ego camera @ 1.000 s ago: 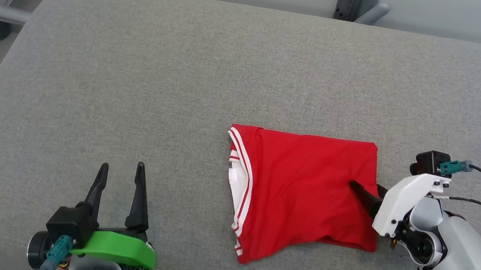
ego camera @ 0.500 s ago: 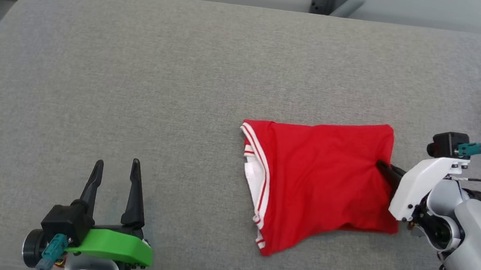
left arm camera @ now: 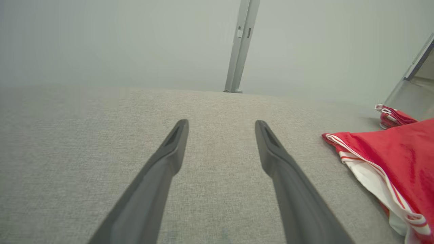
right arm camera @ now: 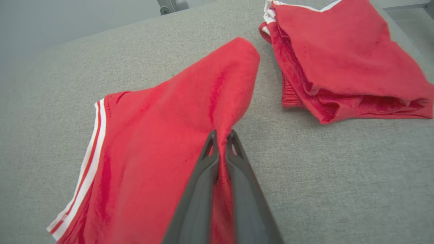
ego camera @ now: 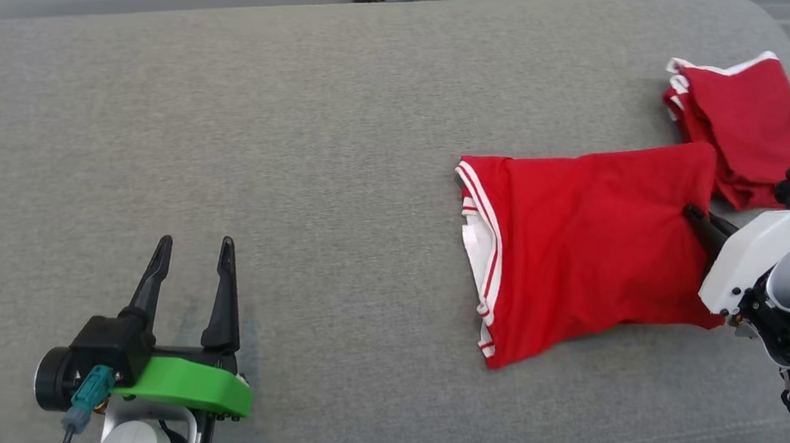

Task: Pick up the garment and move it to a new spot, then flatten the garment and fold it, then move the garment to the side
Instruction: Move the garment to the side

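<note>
The garment (ego camera: 584,234) is a folded red piece with white-striped trim, lying on the grey cushion right of centre. My right gripper (ego camera: 693,212) is shut on its right edge; in the right wrist view the two fingers pinch the red cloth (right arm camera: 169,135) between them at my right gripper (right arm camera: 222,135), and the fabric is lifted into a ridge there. My left gripper (ego camera: 194,248) stands open at the lower left, well away from the garment, with nothing between its fingers (left arm camera: 173,145). The left wrist view has the garment's striped edge (left arm camera: 383,159) at its right.
A stack of folded red garments (ego camera: 743,126) lies at the far right of the cushion (ego camera: 229,123), close beside the held piece, and appears as folded red garments (right arm camera: 339,57) in the right wrist view. A metal post (left arm camera: 240,44) stands behind. The cushion's front edge runs along the bottom right.
The right gripper has shut on the garment's right edge and drags it rightward toward the stack. The head camera has turned right. The left gripper stays open.
</note>
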`<state>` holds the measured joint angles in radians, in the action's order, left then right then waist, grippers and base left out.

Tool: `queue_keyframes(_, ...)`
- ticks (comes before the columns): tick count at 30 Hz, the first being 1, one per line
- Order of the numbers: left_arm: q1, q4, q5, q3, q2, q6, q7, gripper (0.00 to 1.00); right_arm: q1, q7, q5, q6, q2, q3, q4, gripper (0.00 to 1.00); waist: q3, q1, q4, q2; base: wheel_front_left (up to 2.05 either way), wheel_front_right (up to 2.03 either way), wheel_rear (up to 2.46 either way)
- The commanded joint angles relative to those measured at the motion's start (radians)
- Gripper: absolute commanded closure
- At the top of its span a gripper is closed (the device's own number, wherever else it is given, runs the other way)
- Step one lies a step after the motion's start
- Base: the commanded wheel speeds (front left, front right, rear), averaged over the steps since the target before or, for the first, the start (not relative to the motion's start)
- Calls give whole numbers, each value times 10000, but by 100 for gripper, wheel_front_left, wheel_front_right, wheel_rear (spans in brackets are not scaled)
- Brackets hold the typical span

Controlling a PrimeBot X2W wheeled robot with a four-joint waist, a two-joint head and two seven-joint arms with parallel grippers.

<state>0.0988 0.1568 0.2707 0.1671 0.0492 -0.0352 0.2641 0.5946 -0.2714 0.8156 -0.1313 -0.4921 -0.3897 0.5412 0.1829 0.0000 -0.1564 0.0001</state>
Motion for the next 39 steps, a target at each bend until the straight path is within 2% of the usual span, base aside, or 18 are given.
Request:
queue_keyframes(1,210,25,-75,-12,52,64,-2,0,121,48,-76,12,-7,68,-54,100,480,0,-1295,-1,0,0,0)
queue_keyframes(6,441,122,-273,-22,143,174,-2,0,315,123,-204,12,247,84,-150,100,763,0,-1924,-1,0,0,0)
queue_keyframes(13,591,293,-446,48,177,270,-2,0,502,309,-303,12,411,154,-117,100,824,0,-2076,-1,0,0,0)
queue_keyframes(22,332,375,-306,58,104,249,-1,0,948,305,-502,12,378,180,-196,100,326,0,-1584,-1,0,0,0)
queue_keyframes(39,22,433,-35,355,31,104,-1,0,3303,-316,-1902,12,195,893,612,100,13,0,-414,-1,0,0,0)
